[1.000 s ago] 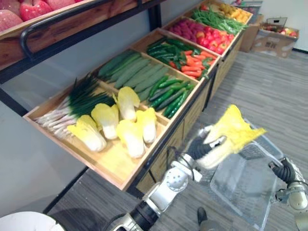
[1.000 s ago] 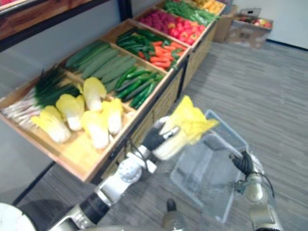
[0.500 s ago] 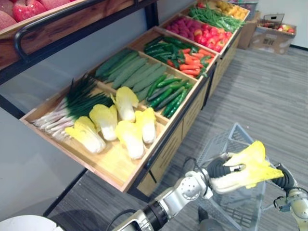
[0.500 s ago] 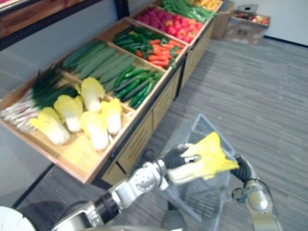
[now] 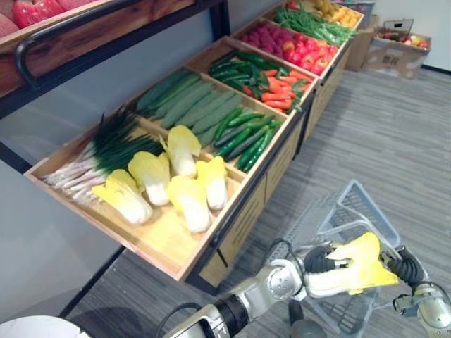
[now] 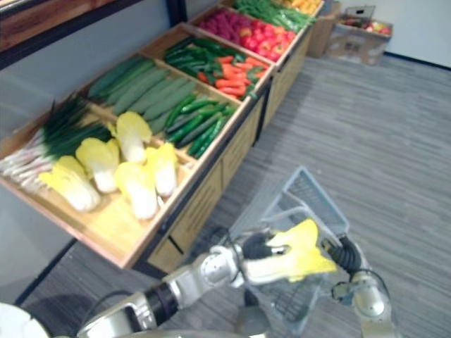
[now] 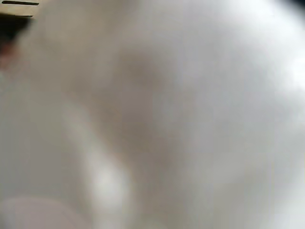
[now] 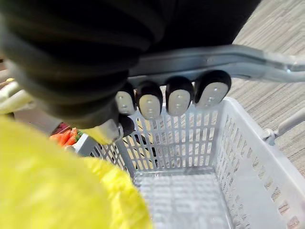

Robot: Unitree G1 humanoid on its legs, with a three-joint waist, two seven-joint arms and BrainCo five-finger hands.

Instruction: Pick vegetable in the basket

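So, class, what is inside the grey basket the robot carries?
The basket shows a bare slatted floor in the right wrist view. The cabbage, gripped by the left hand, is above it and hides part of it. The right hand grips the handle.

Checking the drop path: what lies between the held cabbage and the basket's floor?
Nothing: the right wrist view shows the cabbage, in the left hand, over the basket's bare floor.

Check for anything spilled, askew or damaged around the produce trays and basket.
Nothing stands out. The wooden trays look tidily sorted; the left hand holds a cabbage over the grey basket, whose handle the right hand grips.
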